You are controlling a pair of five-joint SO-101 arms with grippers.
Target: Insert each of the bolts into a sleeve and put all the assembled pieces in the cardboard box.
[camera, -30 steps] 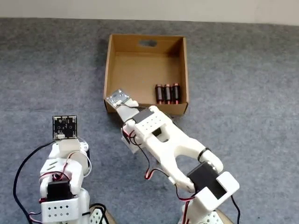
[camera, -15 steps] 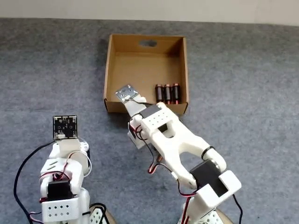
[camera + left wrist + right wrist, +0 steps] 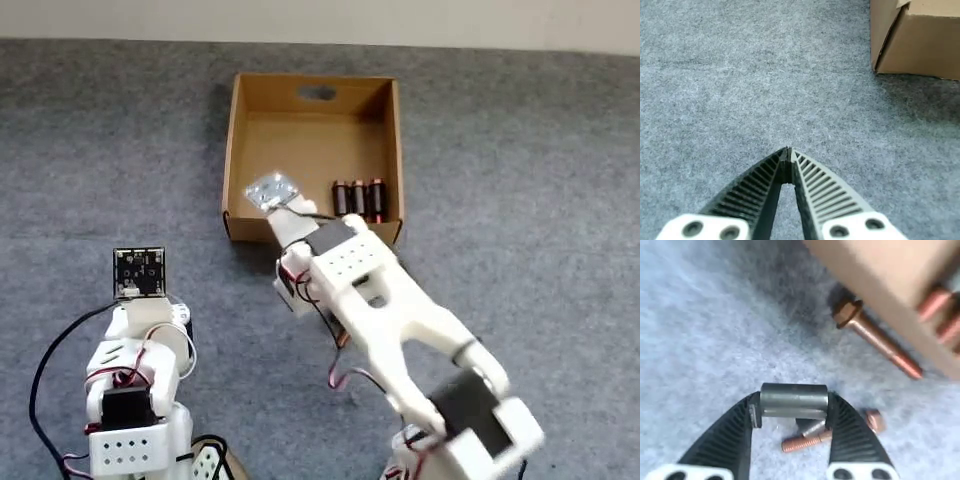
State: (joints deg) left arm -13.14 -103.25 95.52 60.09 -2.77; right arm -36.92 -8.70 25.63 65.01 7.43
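1. The right arm [image 3: 380, 300] is now stretched further toward the cardboard box [image 3: 232, 150] than one second ago. In the high view its wrist camera [image 3: 272, 190] has gone from the near left corner of the box to a place above the near wall, a little more inside.
2. The left arm [image 3: 135, 380] has not moved in this time. It stays folded at the near left of the counter [image 3: 520, 150].
3. The right pincer [image 3: 792, 409] is open only as wide as the sleeve [image 3: 794, 399]. It holds this grey sleeve crosswise between the two jaws, above the counter.
4. A bolt [image 3: 875, 342] lies on the counter just beside the outer wall of the box. A second bolt [image 3: 802, 442] lies under the held sleeve, with some small parts near it that I cannot identify.
5. Three assembled pieces [image 3: 358, 200] lie side by side inside the box, against its near wall.
6. In my judgement the task is partly done. The sleeve in the pincer has no bolt in it, so this advance brings the sleeve nearer to the box and the loose bolts, but the joining is not yet made.
7. The left pincer [image 3: 787, 152] is closed, its tips touch and it holds nothing. It points down at bare counter, well apart from the corner of the box.
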